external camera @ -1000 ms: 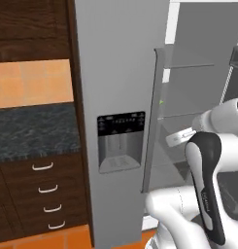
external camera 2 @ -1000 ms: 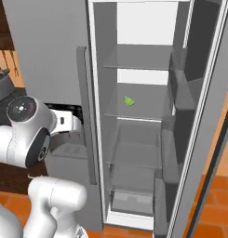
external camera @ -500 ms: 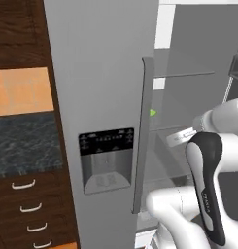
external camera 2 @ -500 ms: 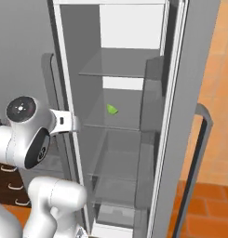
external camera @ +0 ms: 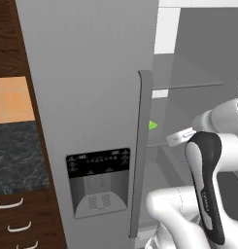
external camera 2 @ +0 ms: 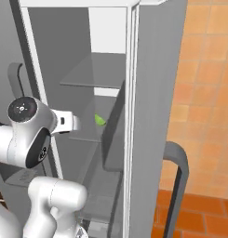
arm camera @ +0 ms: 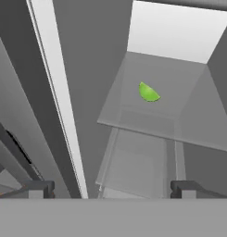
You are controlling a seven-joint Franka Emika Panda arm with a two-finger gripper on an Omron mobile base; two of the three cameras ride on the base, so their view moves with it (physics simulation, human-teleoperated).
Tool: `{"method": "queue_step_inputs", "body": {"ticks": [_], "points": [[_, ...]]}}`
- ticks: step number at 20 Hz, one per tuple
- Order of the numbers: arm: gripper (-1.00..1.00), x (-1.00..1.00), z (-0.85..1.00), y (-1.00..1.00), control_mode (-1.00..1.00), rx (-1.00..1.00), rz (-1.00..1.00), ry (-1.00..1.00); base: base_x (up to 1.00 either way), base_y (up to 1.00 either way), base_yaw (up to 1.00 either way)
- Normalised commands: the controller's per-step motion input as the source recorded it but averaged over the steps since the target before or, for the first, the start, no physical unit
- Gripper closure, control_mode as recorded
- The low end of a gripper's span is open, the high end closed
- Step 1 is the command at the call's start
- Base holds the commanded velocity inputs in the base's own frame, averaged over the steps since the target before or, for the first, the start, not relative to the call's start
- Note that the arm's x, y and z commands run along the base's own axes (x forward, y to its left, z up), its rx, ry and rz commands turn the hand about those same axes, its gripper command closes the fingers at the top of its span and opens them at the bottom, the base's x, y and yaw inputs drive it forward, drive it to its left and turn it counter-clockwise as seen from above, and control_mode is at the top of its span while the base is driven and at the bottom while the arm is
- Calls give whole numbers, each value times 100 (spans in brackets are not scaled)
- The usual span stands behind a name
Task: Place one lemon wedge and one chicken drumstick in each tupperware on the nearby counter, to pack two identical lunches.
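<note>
- Facing the open fridge [external camera: 91,97], the robot has the counter [external camera: 16,155] at the far left of the left base view, to the left of the fridge's closed door with its dispenser panel [external camera: 98,182] and tall handle [external camera: 140,151].
- Right of that handle, inside the open compartment, the lemon wedge [external camera: 152,125] lies on a glass shelf [arm camera: 179,115]; it renders bright green. In the right base view the wedge [external camera 2: 100,120] sits on the same shelf, just beyond the end of the arm's wrist.
- In the hand view the wedge [arm camera: 148,92] lies ahead of the gripper [arm camera: 112,187] and slightly to the right of its centre line, towards the back half of the shelf and well apart from the fingertips [arm camera: 40,187]. Its long axis runs diagonally across that view, rounded side towards the lower left.
- The gripper is released, jaws spread wide with nothing between them.
- The coming move, as I judge it, is a reach forward over the shelf's front edge, with a small shift right and perhaps a wrist roll so the jaws close across the wedge's short width.
- Against the earlier frames, the whole scene has slid left in both base views, so the base has driven; the fridge interior is closer and more squarely ahead. The wedge itself has not moved on its shelf.
</note>
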Motion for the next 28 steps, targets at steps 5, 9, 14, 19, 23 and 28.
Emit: {"method": "queue_step_inputs", "body": {"ticks": [5,9,14,19,23,28], "points": [[-100,0,0,0,100,0,0,0,36,-46,13],[-100,48,0,-24,-100,0,12,4,0,0,0],[-100,45,-8,-15,-100,-1,1,0,0,0,0],[-100,55,-24,-9,-100,0,0,2,0,0,0],[-100,70,-21,-21,-100,0,0,12,0,0,0],[-100,60,-38,-13,-100,0,5,7,0,0,0]]}}
